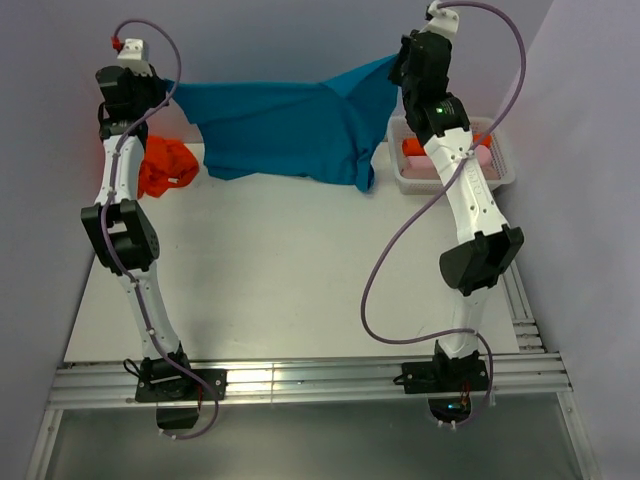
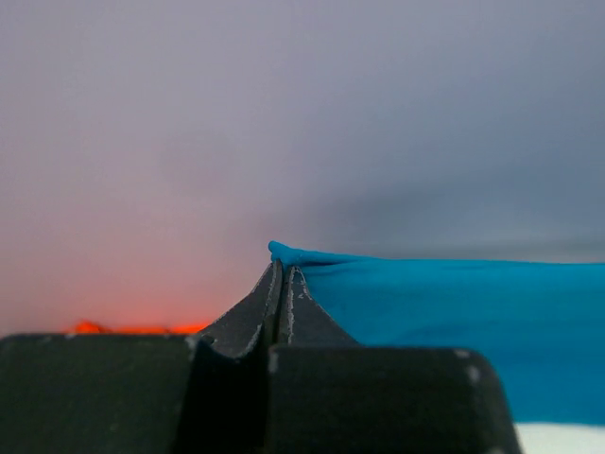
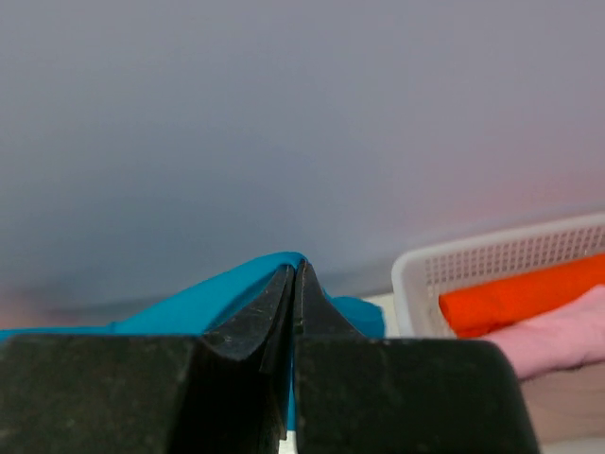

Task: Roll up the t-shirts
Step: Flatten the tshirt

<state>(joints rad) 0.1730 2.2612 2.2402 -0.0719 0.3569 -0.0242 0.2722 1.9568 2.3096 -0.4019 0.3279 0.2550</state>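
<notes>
Left end effector (image 2: 285, 272) pinching teal t-shirt (image 2: 454, 317), orange t-shirt (image 1: 170, 166) partly hidden

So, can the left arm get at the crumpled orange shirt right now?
Probably not yet: the left gripper is shut on the teal shirt, stretched across to the right gripper. The crumpled orange shirt lies partly hidden beside that arm.

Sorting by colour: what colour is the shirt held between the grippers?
Plain teal-blue shirt, clearest in the top external view.

Centre counter (image 1: 290, 270): open from near edge to middle.
Far edge: teal t-shirt (image 1: 280, 130) hangs stretched across, barring passage.
Far left: orange t-shirt (image 1: 165, 168) heaped.
Far right: basket (image 1: 415, 182) stands.
</notes>
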